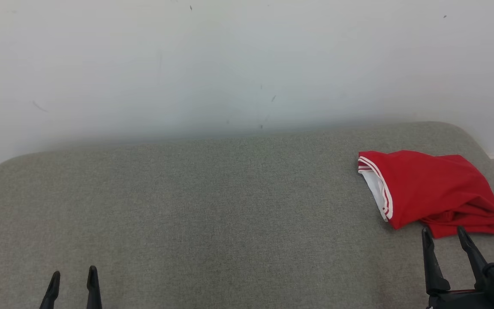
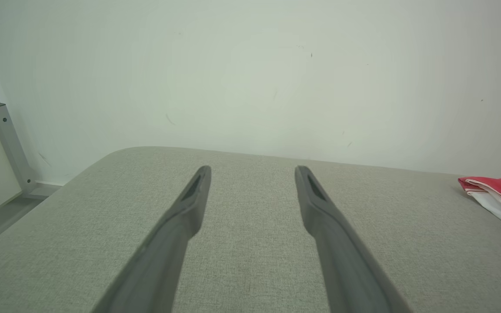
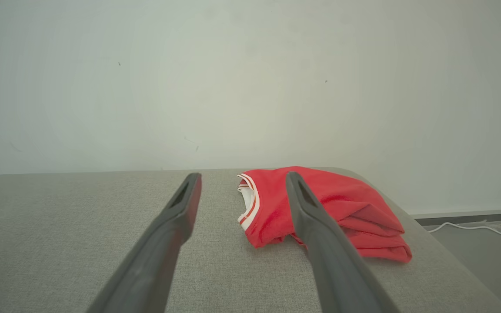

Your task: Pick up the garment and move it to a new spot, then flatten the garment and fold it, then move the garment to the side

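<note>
Garment (image 1: 433, 189): red, with a white band carrying red stripes along one open edge and white lining showing there. Folded into a loose, lumpy bundle, layers stacked at its near right corner. It lies on the right side of the grey tabletop (image 1: 212, 206), near the rounded far corner.

Right claw (image 1: 443, 231): wide, empty, tips at the bundle's near edge; contact unclear.

Left claw (image 1: 74, 273): wide, empty, well apart from garment.

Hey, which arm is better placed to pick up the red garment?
Probably the right. The right end effector, open, sits just short of the red garment; the left end effector, also open, is far across the grey surface.
</note>
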Controlling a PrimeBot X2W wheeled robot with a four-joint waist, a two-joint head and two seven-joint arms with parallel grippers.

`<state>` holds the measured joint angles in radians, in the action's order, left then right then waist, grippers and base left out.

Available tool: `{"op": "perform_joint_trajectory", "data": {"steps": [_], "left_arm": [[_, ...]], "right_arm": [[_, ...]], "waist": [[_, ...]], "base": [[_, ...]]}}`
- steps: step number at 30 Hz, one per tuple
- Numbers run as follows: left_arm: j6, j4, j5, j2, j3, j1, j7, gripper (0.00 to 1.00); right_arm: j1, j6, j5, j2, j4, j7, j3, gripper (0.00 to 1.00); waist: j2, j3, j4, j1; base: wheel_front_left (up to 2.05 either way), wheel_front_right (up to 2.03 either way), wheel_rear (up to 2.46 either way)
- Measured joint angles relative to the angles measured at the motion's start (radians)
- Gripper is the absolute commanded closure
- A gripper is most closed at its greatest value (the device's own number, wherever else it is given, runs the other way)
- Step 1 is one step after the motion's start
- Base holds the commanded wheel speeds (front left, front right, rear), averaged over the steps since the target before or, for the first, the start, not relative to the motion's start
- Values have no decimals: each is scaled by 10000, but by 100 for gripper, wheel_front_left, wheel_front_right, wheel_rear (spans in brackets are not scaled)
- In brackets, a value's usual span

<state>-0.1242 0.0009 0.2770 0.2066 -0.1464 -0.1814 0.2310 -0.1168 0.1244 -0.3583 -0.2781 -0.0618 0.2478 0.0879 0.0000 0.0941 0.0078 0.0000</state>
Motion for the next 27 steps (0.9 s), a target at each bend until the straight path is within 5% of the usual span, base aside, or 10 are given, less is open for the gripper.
{"op": "perform_joint_trajectory", "data": {"steps": [26,27], "left_arm": [[0,-173,-138,-90,58,-1,-299,0],[0,-174,-140,-90,59,-1,-303,100]], "right_arm": [[-175,2,267,213,27,2,-226,0],[-175,2,267,217,27,2,-230,100]], "waist": [[1,33,-5,0],[1,32,-2,0]], "base": [[0,0,0],[0,0,0]]}}
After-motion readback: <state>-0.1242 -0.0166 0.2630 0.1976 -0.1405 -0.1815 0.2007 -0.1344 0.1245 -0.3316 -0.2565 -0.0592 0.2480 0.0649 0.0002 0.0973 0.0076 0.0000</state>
